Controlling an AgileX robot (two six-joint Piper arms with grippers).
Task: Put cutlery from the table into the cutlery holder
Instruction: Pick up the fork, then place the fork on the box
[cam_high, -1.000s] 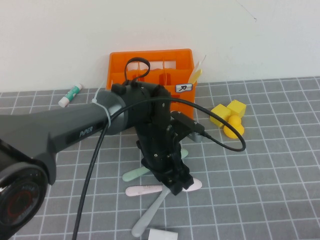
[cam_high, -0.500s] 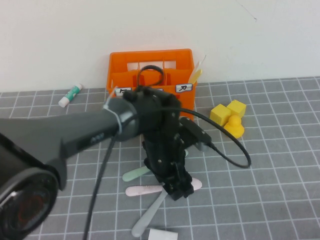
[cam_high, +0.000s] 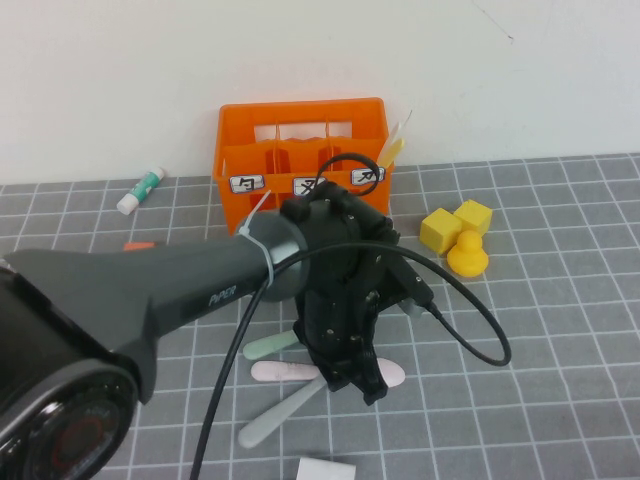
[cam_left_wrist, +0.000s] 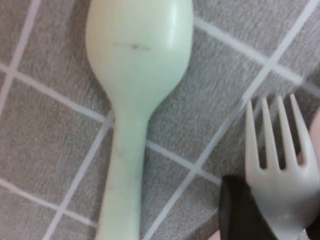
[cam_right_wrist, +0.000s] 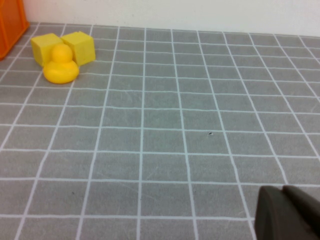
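- While the left gripper (cam_high: 362, 380) sits low over the crossed cutlery near the front edge of the table (cam_high: 560, 400), the high view hides its fingertips behind the wrist body. The grey-blue fork (cam_high: 275, 418) runs out from under it toward the front edge, the pale pink spoon (cam_high: 285, 372) lies across it, and the mint-green spoon (cam_high: 268, 346) sits just behind. With the fork and pink spoon overlapping, a lift could drag or flick a neighbour.
- The cutlery holder (cam_high: 300, 160) stands at the back edge against the wall, holding only the pale sticks (cam_high: 393, 148); no cutlery is in it yet. Carrying a long handle there risks clipping the rim or the cable (cam_high: 470, 330) looped off the arm.
- From the left wrist view, one dark finger (cam_left_wrist: 245, 210) touches the fork head just under the tines, and the other side is cut off at the frame edge. The jaws look part-closed about the fork head, but I cannot tell whether they grip it. A hold this close to the tines, far from the handle's middle, would probably let the fork pivot or slip on lifting.
- The mint-green spoon lies just beside the fork there, apart from the finger, so a sideways nudge could shove it.
- From the right wrist view, the right gripper (cam_right_wrist: 287, 212) is parked over bare table near the right edge; its fingers are shut. The yellow duck (cam_right_wrist: 60, 67) and yellow blocks (cam_right_wrist: 62, 44) are well apart, so little risk.
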